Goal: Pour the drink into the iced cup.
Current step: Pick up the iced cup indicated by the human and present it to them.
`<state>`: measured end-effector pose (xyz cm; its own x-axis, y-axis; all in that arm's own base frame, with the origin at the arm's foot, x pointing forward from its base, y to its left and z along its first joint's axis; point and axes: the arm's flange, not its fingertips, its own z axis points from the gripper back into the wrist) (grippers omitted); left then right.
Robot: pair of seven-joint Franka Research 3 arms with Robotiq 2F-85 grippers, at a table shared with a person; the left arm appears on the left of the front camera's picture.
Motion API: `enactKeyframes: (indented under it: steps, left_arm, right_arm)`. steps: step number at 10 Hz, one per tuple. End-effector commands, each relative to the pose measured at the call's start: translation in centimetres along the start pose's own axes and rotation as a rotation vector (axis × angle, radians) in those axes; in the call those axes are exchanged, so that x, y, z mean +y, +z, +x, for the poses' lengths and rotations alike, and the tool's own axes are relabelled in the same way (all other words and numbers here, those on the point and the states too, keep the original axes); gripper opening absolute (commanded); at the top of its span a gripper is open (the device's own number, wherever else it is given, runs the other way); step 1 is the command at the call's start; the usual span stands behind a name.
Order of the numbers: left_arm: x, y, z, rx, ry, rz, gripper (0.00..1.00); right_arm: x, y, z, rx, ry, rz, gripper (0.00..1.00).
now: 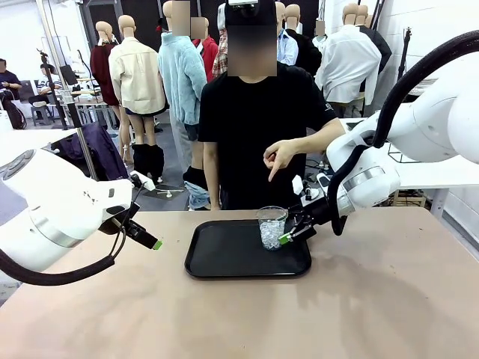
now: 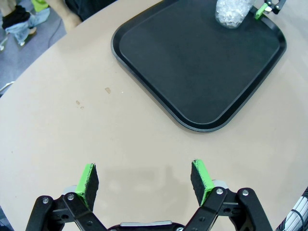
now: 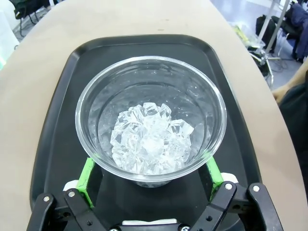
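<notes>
A clear plastic iced cup stands upright on the right part of the black tray, with ice cubes heaped in its lower part. My right gripper is open, and its green pads flank the cup's base without squeezing it. My left gripper hovers open over bare table left of the tray, nothing between its fingers. In the left wrist view the cup shows at the tray's far corner. The drink is out of view.
A person in a black shirt stands at the far edge, one hand pointing down above the cup. The tan table spreads out around the tray. My right arm's elbow hangs over the table's right side.
</notes>
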<state>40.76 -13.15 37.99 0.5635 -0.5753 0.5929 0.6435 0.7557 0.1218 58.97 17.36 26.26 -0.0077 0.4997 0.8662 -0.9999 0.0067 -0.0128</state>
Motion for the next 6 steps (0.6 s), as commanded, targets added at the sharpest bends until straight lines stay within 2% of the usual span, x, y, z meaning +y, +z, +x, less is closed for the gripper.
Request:
enactKeyframes:
  steps: [1,6]
  left_arm:
    - [-0.02,0.05,0.01,-0.003,-0.008,0.011,1.00]
    - [-0.02,0.05,0.01,-0.003,-0.008,0.011,1.00]
  right_arm:
    - [-0.23,-0.94,-0.05,-0.020,0.024,-0.028,1.00]
    - [-0.43,-1.81,0.15,-0.031,0.033,-0.035,1.00]
